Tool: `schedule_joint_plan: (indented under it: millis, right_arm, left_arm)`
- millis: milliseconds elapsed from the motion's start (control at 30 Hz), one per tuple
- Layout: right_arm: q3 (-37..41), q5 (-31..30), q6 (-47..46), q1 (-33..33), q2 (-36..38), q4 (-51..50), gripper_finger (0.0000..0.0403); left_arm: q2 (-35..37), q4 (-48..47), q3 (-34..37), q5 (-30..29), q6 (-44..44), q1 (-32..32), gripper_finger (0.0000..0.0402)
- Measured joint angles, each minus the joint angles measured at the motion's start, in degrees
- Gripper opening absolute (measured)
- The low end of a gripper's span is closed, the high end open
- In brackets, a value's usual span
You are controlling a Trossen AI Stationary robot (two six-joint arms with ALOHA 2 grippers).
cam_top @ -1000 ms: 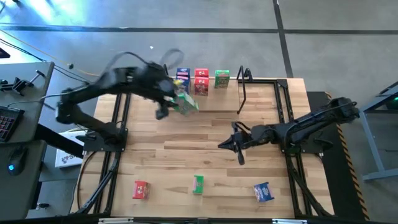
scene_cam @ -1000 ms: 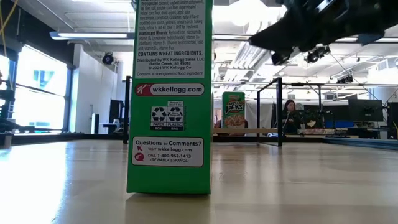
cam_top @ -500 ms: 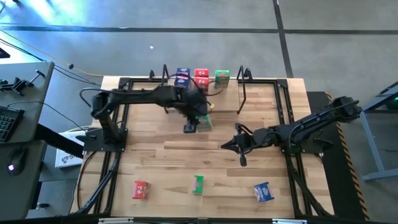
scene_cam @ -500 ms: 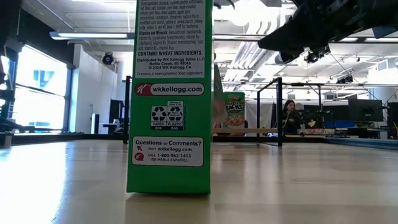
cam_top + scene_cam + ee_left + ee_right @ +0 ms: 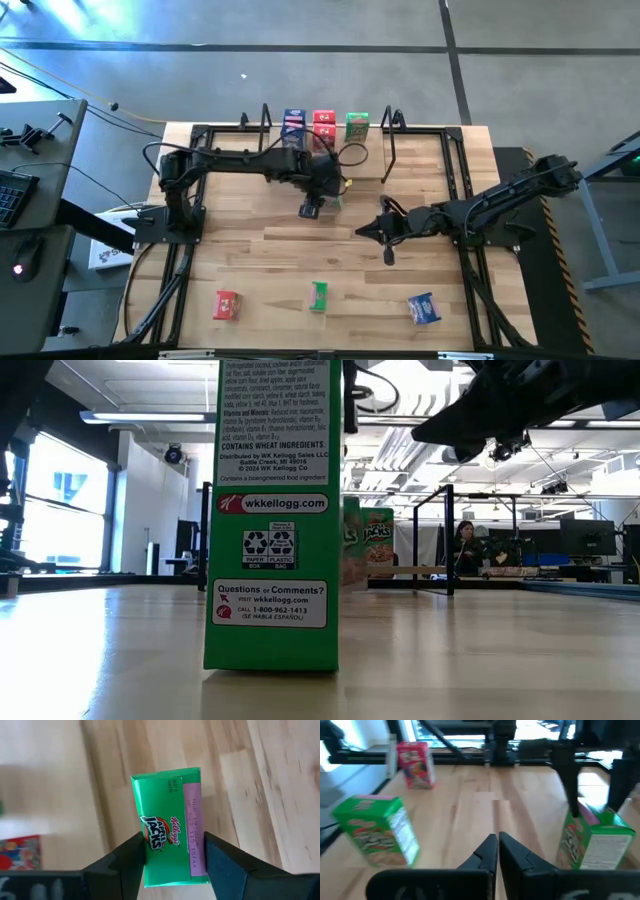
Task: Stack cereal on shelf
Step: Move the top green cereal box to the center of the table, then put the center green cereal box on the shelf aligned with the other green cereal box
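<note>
The left wrist view shows the grip plainly: the left gripper [image 5: 172, 857] has its two dark fingers [image 5: 131, 860] pressed on either side of a small green cardboard cereal box with an Apple Jacks top flap [image 5: 170, 846], seen end-on over pale planks. From above, that same gripper [image 5: 311, 203] sits just in front of the light wooden shelf board with black wire-frame ends [image 5: 372, 152], near its middle, with the held box mostly hidden under the arm.

On the shelf, the high view shows two blue boxes [image 5: 293, 124], two red boxes [image 5: 324, 128] and a green box [image 5: 357, 125]. Along the table's near edge stand a red box [image 5: 227, 305], a green box [image 5: 319, 296] and a blue box [image 5: 424, 308], well apart.

The right gripper [image 5: 364, 231] waits over the middle of the table; its wrist view shows its fingers [image 5: 490, 851] closed together with nothing between them.

The low view shows the printed side panel of the near green box [image 5: 272, 510], and it alone sees the room: ceiling lights, windows, and a person [image 5: 465, 545] seated far behind. The light plank table [image 5: 260, 260] is matte with visible seams.
</note>
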State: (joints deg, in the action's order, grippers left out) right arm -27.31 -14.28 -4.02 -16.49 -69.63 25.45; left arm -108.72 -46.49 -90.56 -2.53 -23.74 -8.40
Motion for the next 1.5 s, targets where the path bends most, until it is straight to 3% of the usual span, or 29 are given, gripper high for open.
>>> schedule_joint_plan:
  millis: [167, 333, 533, 767, 1033, 1200, 1500]
  right_arm:
    - [0.0, -5.6, -0.9, 0.0, 0.0, 0.0, 0.0029]
    - [0.0, -11.2, -3.1, 0.0, 0.0, -0.1, 0.0091]
    - [-1.4, -14.2, -4.6, 1.2, 0.0, -1.5, 0.0188]
    - [-13.2, -1.7, -3.5, 9.0, -2.5, -15.9, 0.0272]
    - [-35.5, 12.4, 8.1, 19.1, -16.1, -38.7, 0.0284]
    - [-49.8, 16.8, 13.6, 23.2, -26.8, -53.0, 0.0284]
    - [-67.5, 18.4, 18.7, 25.5, -40.7, -67.0, 0.0285]
  left_arm:
    - [2.9, 0.0, -0.1, 3.6, 0.6, -0.8, 0.0206]
    - [7.4, -0.9, 0.1, 7.4, 2.7, -1.4, 0.0213]
    - [15.9, 7.2, 11.1, 11.3, 7.2, -2.4, 0.0213]
    - [35.1, 35.7, 37.2, 14.7, 15.0, -1.7, 0.0211]
    - [52.8, 63.8, 59.9, 13.9, 23.0, -1.3, 0.0199]
    - [58.5, 72.7, 67.8, 13.7, 23.1, -1.3, 0.0197]
    - [61.0, 73.7, 72.5, 10.7, 22.6, -1.4, 0.0197]
